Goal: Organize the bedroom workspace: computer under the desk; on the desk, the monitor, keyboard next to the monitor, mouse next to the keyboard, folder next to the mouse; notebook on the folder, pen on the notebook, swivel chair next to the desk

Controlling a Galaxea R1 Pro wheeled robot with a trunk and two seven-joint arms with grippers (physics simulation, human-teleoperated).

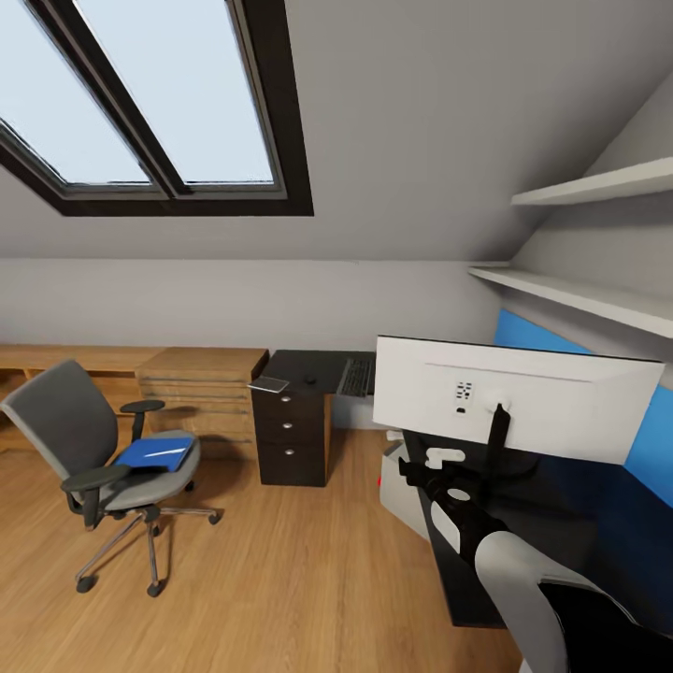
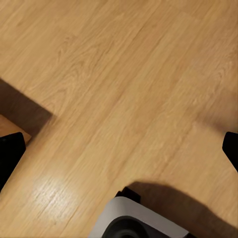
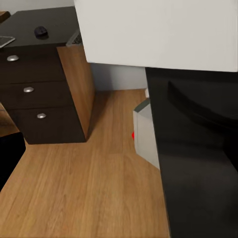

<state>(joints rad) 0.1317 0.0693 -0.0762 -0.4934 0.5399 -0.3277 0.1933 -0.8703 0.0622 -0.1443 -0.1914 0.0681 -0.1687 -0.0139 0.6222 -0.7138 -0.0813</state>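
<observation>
The grey swivel chair [image 1: 89, 458] stands on the floor at left, apart from the desk, with the blue folder [image 1: 154, 453] on its seat. On the far leg of the black desk [image 1: 292, 361] lie the grey notebook [image 1: 269, 384], the mouse [image 1: 309, 379] and the keyboard [image 1: 357, 376]. The monitor [image 1: 514, 397] stands on the near leg, its white back toward me. The grey computer [image 1: 400, 488] sits under the desk, red light showing. My right gripper [image 1: 432, 465] hangs open near the monitor's stand. My left gripper [image 2: 119, 153] is open over bare floor. I cannot make out the pen.
A light wooden drawer cabinet [image 1: 201, 383] adjoins the desk's dark drawer unit [image 3: 29, 89]. Two white shelves [image 1: 589, 187] run along the right wall above a blue panel. Open wooden floor [image 1: 280, 561] lies between chair and desk. My own base [image 2: 134, 223] shows below the left gripper.
</observation>
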